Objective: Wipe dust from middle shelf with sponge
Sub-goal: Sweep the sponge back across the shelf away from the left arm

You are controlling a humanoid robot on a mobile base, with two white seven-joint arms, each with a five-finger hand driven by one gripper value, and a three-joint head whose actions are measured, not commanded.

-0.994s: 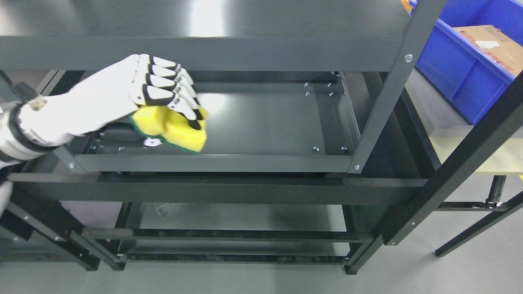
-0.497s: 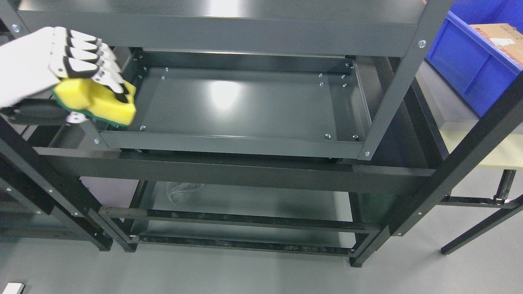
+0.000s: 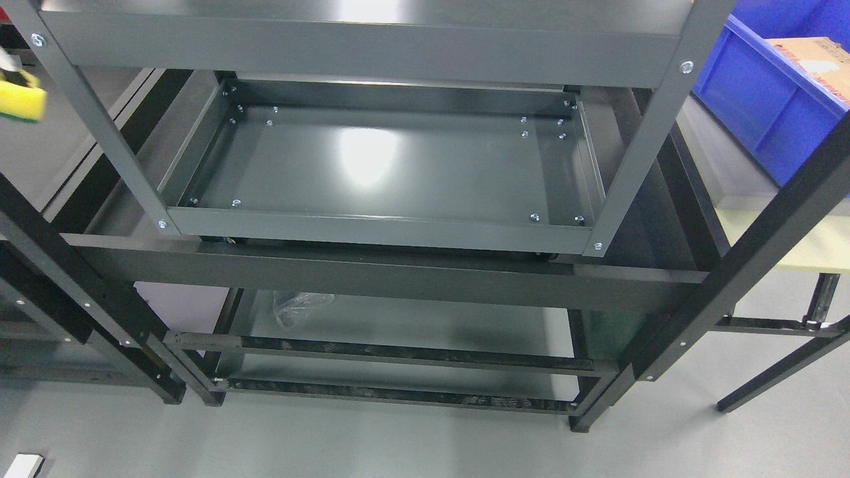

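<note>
At far left edge, sponge [image 3: 20, 101] off middle shelf [image 3: 398, 166], fingers' state unclear; return, press flat, wipe across.

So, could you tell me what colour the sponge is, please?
Yellow with a green underside, at the head view's left edge: sponge.

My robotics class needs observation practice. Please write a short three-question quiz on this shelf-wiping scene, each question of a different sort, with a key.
1. True or false: the sponge is resting on the middle shelf.
2. What lies in the blue bin? A. a cardboard box B. a sponge C. a bottle
3. Fill in: the crumpled clear plastic lies on the ___ shelf.

Key
1. False: it is at the picture's left edge, outside the rack.
2. A
3. lower
</note>
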